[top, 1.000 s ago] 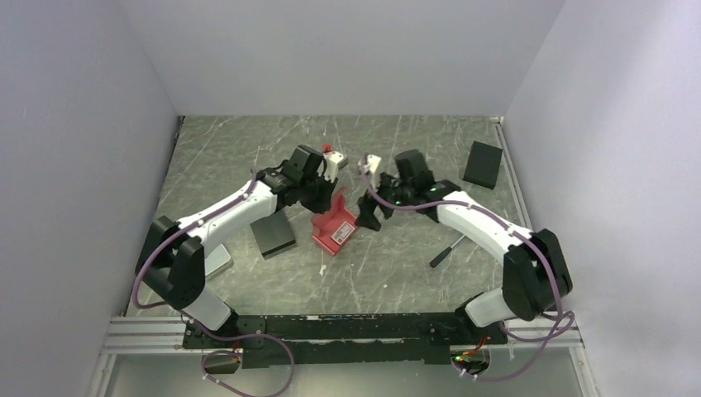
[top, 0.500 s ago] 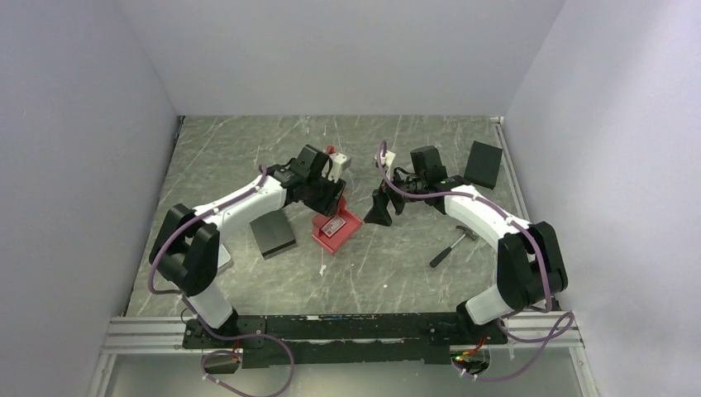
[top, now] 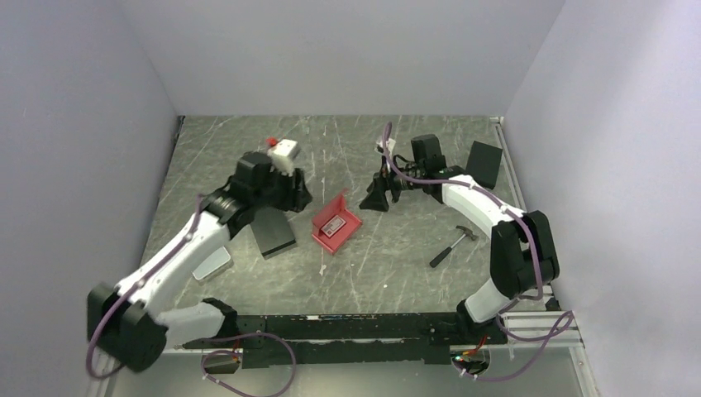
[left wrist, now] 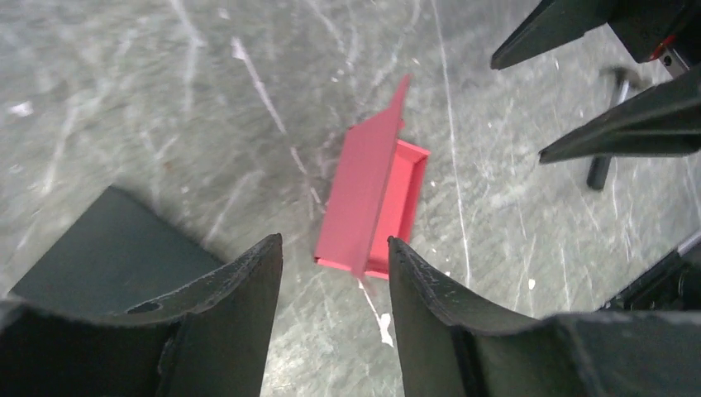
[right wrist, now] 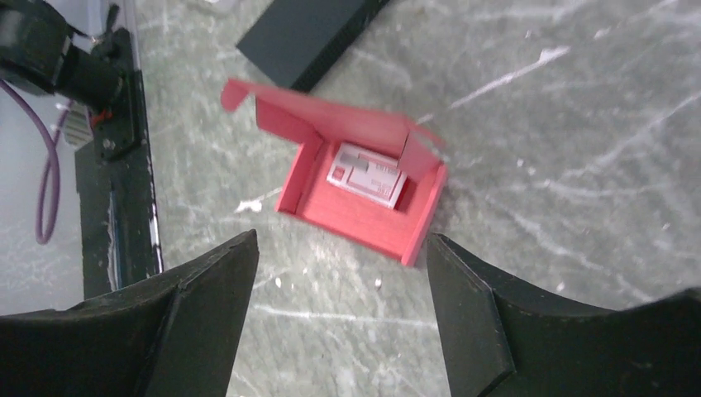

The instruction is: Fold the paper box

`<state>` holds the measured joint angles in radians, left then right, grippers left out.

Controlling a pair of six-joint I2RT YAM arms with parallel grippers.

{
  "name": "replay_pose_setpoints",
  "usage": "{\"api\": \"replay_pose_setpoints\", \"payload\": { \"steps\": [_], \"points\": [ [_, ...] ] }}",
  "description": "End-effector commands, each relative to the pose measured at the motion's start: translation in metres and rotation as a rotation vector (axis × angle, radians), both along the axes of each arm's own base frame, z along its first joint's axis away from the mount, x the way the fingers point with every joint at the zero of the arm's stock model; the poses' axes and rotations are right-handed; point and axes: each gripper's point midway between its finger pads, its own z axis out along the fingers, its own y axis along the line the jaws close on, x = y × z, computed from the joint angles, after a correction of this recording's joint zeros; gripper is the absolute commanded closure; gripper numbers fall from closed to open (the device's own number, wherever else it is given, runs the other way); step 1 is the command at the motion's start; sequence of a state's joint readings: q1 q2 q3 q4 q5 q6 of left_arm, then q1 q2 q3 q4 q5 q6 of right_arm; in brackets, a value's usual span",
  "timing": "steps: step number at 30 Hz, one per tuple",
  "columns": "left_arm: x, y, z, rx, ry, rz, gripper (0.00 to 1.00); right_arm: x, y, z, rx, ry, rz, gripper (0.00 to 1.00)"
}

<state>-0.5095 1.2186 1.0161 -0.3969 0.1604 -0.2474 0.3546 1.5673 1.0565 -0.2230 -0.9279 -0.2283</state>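
The table (top: pixel 372 273) is viewed from high above its near edge; the paper box (left wrist: pixel 368 203), shared by all views, is looked down on closely by both wrist cameras.

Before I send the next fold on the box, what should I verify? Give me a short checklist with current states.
1. Box resting on the table, held by nothing: ok.
2. Lid folded shut: not ok, it stands up and the box is open.
3. Packet lying inside the box: ok.
4. Left end effector open and clear of the box: ok.
5. Right end effector open and clear of the box: ok.
6. Hammer out of the way: ok, it lies apart, on the box's right.
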Motion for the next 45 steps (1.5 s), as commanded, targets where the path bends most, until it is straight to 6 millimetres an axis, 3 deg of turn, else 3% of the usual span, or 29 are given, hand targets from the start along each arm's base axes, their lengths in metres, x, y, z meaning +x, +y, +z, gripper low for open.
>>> {"api": "replay_pose_setpoints", "payload": {
  "steps": [1, 4, 8, 11, 14, 25, 45],
  "points": [
    [-0.006, 0.033, 0.005, -0.106, -0.042, 0.186, 0.48, 0.027, 0.021, 0.056, 0.126, -0.094, 0.050, 0.27],
    [-0.014, 0.048, -0.021, -0.129, 0.015, 0.281, 0.70, 0.040, 0.038, 0.076, 0.150, -0.085, 0.077, 0.42],
    [-0.013, 0.044, -0.044, -0.142, 0.062, 0.263, 0.76, 0.039, 0.073, 0.075, 0.110, -0.062, 0.129, 0.57],
    [-0.005, 0.031, -0.057, -0.164, 0.091, 0.215, 0.78, 0.031, 0.099, 0.059, 0.051, -0.031, 0.167, 0.62],
    [0.001, 0.021, -0.065, -0.179, 0.114, 0.173, 0.78, 0.029, 0.110, 0.043, 0.000, -0.010, 0.178, 0.66],
    [-0.003, -0.007, -0.093, -0.224, 0.246, 0.051, 0.80, 0.014, 0.104, -0.005, -0.147, 0.045, 0.215, 0.70],
    [-0.011, -0.022, -0.111, -0.247, 0.362, -0.020, 0.80, -0.023, 0.074, -0.046, -0.264, 0.104, 0.263, 0.72]
  ]
}}
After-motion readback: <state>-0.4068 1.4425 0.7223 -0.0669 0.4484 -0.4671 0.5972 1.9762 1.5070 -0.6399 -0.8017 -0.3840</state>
